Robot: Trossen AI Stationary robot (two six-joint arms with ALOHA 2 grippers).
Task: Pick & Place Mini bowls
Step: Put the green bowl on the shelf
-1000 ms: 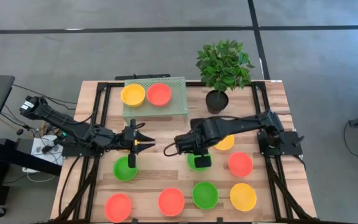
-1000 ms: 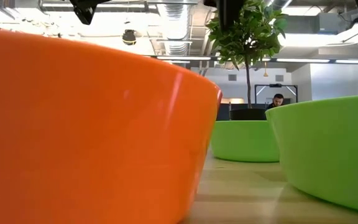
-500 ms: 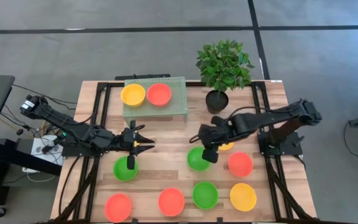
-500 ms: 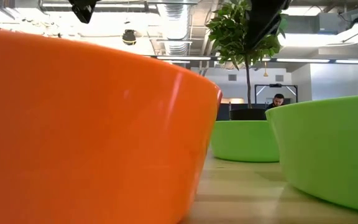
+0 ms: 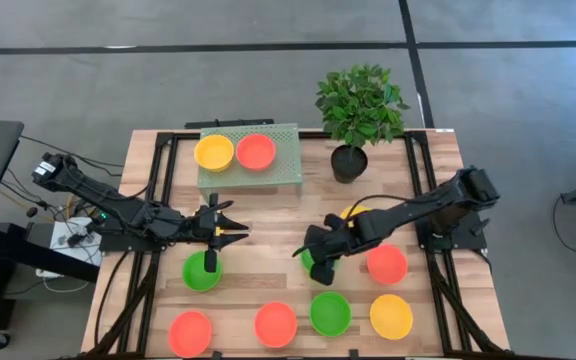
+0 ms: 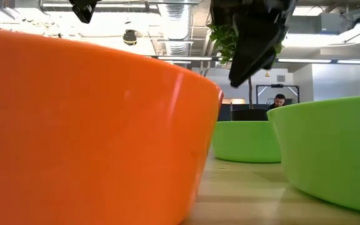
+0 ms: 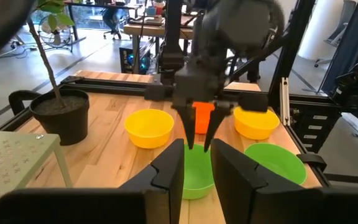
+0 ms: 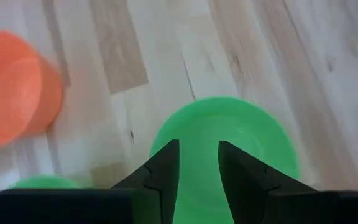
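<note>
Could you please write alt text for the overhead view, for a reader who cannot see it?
Seen from above, the right gripper hangs with open fingers over a green bowl mid-table, while the left gripper waits, open, above another green bowl. A yellow bowl and a red bowl sit on a pale rack.

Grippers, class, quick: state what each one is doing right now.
Left gripper: open, empty, above the table.
Right gripper: open, empty, over a green bowl.
</note>
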